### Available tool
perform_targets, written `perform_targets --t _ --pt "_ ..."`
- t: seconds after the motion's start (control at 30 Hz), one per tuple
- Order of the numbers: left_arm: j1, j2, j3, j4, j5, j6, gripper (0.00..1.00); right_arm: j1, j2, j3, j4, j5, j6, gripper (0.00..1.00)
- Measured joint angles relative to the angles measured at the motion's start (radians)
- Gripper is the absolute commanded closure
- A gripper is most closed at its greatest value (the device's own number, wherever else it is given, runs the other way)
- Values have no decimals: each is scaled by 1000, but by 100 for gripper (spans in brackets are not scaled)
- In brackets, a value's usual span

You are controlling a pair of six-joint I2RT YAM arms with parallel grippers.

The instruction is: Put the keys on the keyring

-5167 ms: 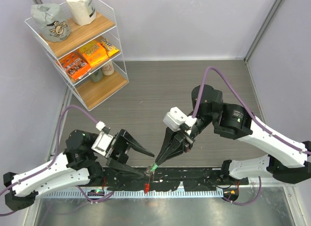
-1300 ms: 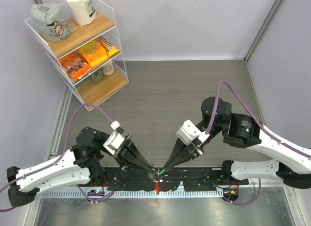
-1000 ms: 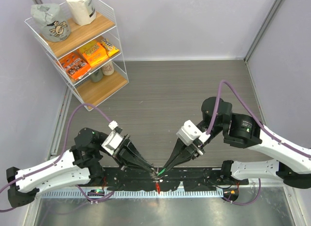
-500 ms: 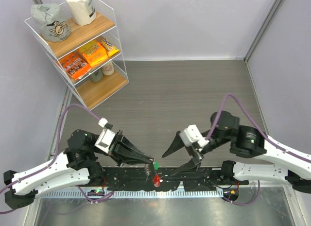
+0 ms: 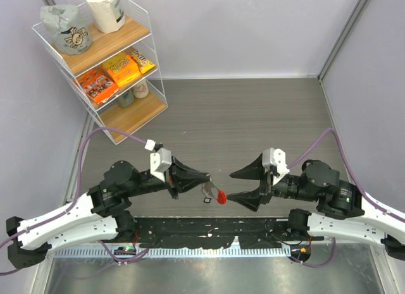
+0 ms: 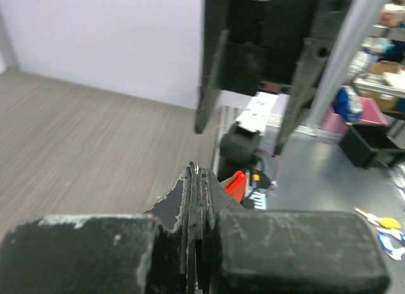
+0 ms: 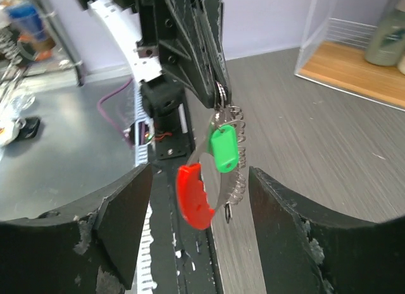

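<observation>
Beside one keyring [image 7: 193, 198], one green key [image 7: 223, 148]

Legible text: none.
- Orange snack packets [image 5: 119, 71], middle shelf of wire rack [image 5: 126, 117], upper left of top view: printed fronts, lettering too small to read.
- Grey bag [image 5: 66, 28], top shelf: round dark emblem, no readable letters.
- White bag [image 5: 104, 9] alongside: nothing readable.
- Both wrist views: no readable lettering.

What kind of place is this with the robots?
Probably a robot testing lab. A left arm and a right arm are bolted at the edge of a table, plain walls stand around it, and a wire shelf holds snacks.
</observation>
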Motion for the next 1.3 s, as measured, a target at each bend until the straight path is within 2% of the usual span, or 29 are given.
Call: perform_targets --t 0.23,0.37,0.5,0.53,0.67,0.8,1.03,1.3 --pt "11 154 18 -23 -286 58 100 0 -68 -86 17 216 105 35" --pt "59 272 22 -8 -333 73 100 1 -72 -153 28 302 167 35" --pt "144 385 48 37 -328 64 100 1 -113 -251 32 373 229 36" --pt "169 414 60 52 -317 53 100 1 -125 -272 31 386 240 39" --pt "280 579 150 149 -242 2 100 1 -175 -318 28 430 276 40" --pt "344 723 195 278 -167 -47 100 1 -197 -336 37 441 298 40" --pt "358 821 40 452 -114 -136 100 1 -224 -379 37 446 305 40" --pt "358 798 -85 537 -118 -213 100 1 -257 -380 37 451 305 39"
